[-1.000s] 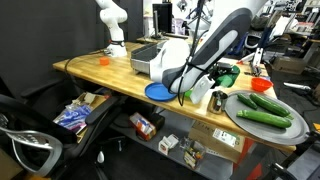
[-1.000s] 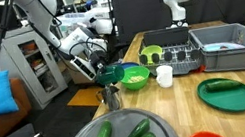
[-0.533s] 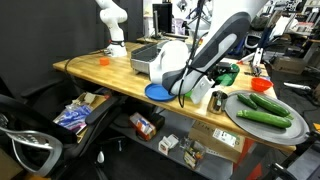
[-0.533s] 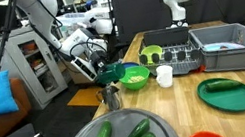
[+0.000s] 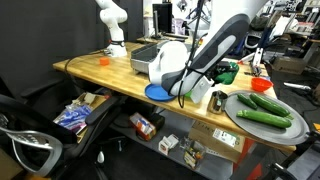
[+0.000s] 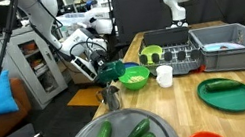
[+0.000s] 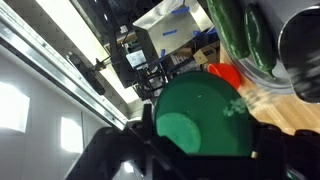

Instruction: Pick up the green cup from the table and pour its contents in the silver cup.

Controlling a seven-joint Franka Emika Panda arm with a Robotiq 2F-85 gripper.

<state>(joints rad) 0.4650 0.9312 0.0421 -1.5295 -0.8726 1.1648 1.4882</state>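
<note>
My pincer (image 6: 104,70) grips green cup (image 6: 112,72) by its sides, tilted above silver cup (image 6: 110,97); light, stiff, slick plastic, I'd guess.

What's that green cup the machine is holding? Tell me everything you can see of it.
The green cup is small, dark green and looks like plastic. The pincer grips it in the air, apparently tipped, above the silver cup near the edge of the table. The wrist view shows one round end; pale, blurred bits show at the cup, falling toward the silver cup.

silver cup (image 7: 303,50) — cropped, right edge
</note>
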